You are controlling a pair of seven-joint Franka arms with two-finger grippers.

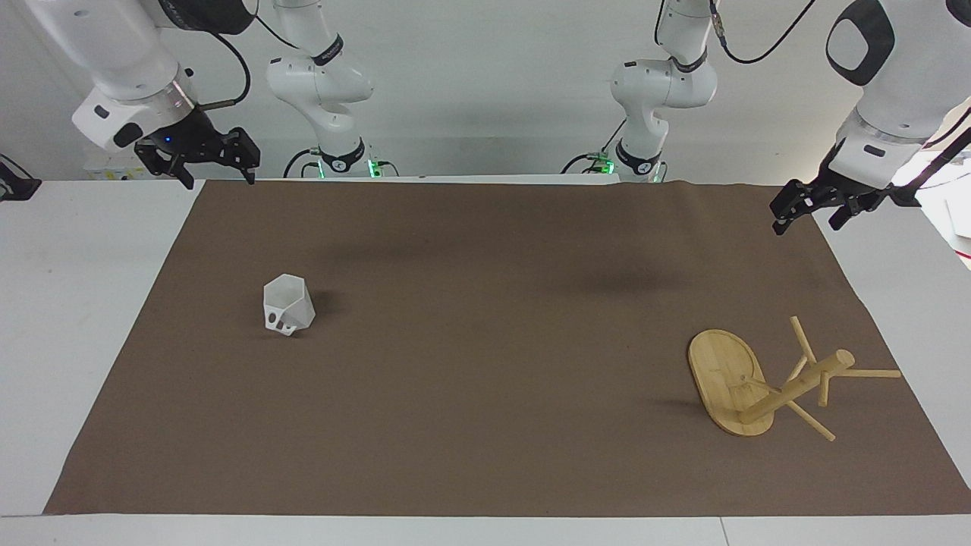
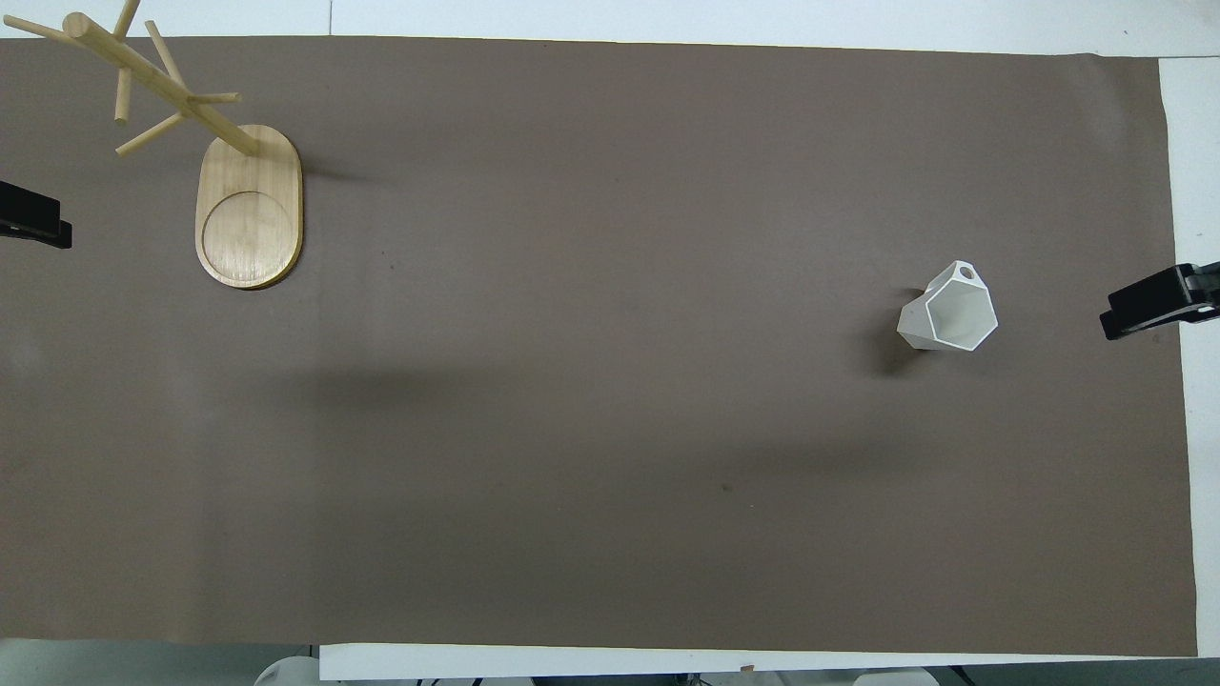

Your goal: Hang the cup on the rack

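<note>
The white faceted cup (image 1: 288,305) stands upright on the brown mat toward the right arm's end, its cut-out handle turned away from the robots; it also shows in the overhead view (image 2: 948,310). The bamboo rack (image 1: 796,385) stands on its oval base toward the left arm's end, farther from the robots than the cup, with its pegs bare (image 2: 250,214). My right gripper (image 1: 218,180) hangs open and empty over the mat's side near the cup. My left gripper (image 1: 806,220) (image 2: 33,221) hangs open and empty over the mat's edge, apart from the rack.
The brown mat (image 1: 485,379) covers most of the white table (image 1: 76,303). Nothing else lies on it between the cup and the rack.
</note>
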